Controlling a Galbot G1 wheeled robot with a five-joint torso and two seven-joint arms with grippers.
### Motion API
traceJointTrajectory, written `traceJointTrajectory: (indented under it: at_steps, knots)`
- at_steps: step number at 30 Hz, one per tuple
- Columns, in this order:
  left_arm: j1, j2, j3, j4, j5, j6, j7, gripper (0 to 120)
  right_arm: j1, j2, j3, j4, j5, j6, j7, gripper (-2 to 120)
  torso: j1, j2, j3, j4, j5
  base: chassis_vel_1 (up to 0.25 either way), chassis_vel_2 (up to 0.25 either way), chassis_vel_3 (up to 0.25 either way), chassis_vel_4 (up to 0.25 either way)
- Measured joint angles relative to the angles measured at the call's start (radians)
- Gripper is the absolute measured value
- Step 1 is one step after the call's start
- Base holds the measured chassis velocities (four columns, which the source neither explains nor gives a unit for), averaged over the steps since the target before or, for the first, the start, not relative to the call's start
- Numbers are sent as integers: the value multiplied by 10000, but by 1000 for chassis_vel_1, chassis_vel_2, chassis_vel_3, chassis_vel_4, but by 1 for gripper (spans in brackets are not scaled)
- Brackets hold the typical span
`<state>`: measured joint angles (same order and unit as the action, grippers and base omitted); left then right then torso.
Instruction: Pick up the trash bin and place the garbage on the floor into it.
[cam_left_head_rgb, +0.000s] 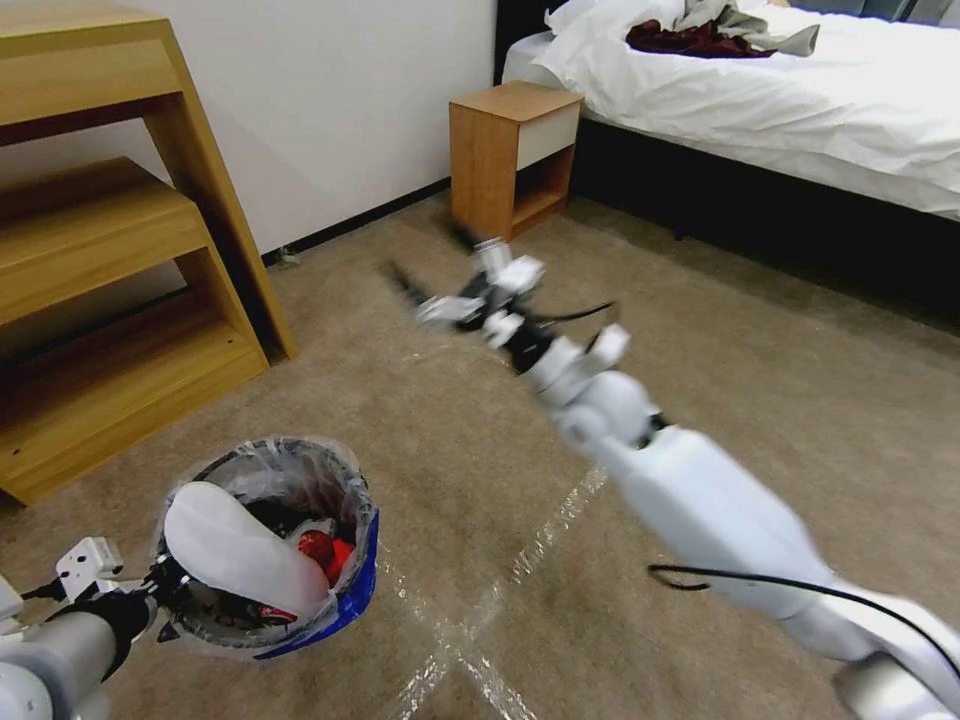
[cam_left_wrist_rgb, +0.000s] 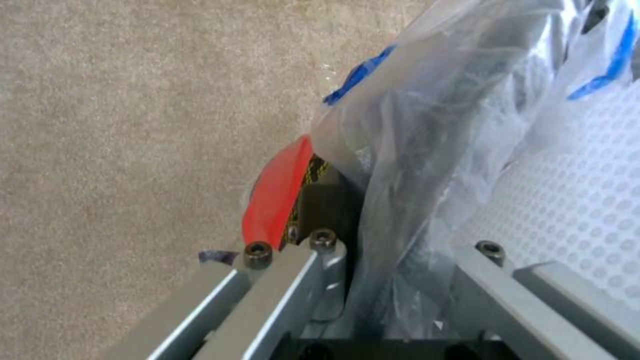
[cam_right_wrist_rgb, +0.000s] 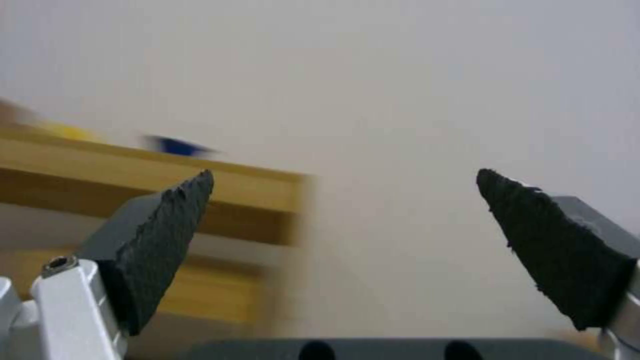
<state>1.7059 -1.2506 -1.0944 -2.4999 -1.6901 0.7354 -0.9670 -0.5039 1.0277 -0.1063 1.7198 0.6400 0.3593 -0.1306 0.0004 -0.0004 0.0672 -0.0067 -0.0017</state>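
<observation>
Blue-banded round trash bin (cam_left_head_rgb: 300, 590) with crinkled clear plastic liner hangs at lower left of head view, held off the beige-brown carpet floor (cam_left_head_rgb: 760, 370). Left claw (cam_left_head_rgb: 165, 590) clamps the bin rim, liner bunched between its jaws in the left wrist view. Inside: white insole (cam_left_head_rgb: 240, 550) lying across the opening, red can (cam_left_head_rgb: 318, 545), other red scraps. Right claw (cam_left_head_rgb: 440, 270) is raised mid-air above the carpet, jaws spread wide, holding nothing. Shiny tape strips (cam_left_head_rgb: 540, 540) cross the floor. Wooden shelf unit (cam_left_head_rgb: 100, 250) at left, wooden nightstand (cam_left_head_rgb: 510, 150) and white bed (cam_left_head_rgb: 780, 90) behind.
</observation>
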Motion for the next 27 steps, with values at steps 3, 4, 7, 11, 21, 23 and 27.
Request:
traceJointTrajectory:
  at_steps: [3, 4, 7, 11, 21, 23, 27]
  knots:
    - [40, -100, 10, 0, 13, 0, -3, 0, -738, -381, 689, 531, -677, 4, 1441, 100, 0, 0, 0, 6, 5, 0, 0, 0, 0]
    - [55, -127, 14, 0, 23, 0, -3, 0, -1247, -480, 1151, 780, -875, -5, 1813, 100, 0, 0, 0, 7, 1, 0, 0, 0, 0]
    - [97, -168, 3, 0, 41, 0, -3, 0, -2501, -459, 2267, 993, -1388, 47, 1928, 100, 0, 1, -1, 8, -1, 0, 0, 0, 0]
    - [209, -261, -6, 0, 86, 0, -5, 0, -4441, 99, 4220, 993, -2350, 238, 1764, 100, 0, 0, 0, 3, 3, 0, 0, 0, 0]
    - [303, -566, 39, 0, 152, 0, 14, 0, -7954, 2491, 6955, 1618, -4115, 1295, 1107, 100, 0, 1, -1, 3, -3, 0, 0, 0, 0]
    - [304, -610, 49, 0, 153, 0, 16, 0, -8281, 2692, 7067, 1668, -4262, 1458, 1036, 100, 0, 1, -1, 2, -4, 0, 0, 0, 0]
    - [360, -661, 55, 0, 158, 0, 17, 0, -8692, 3012, 7099, 1618, -4578, 1988, 917, 100, 0, 1, -1, 5, -5, 0, 0, 0, 0]
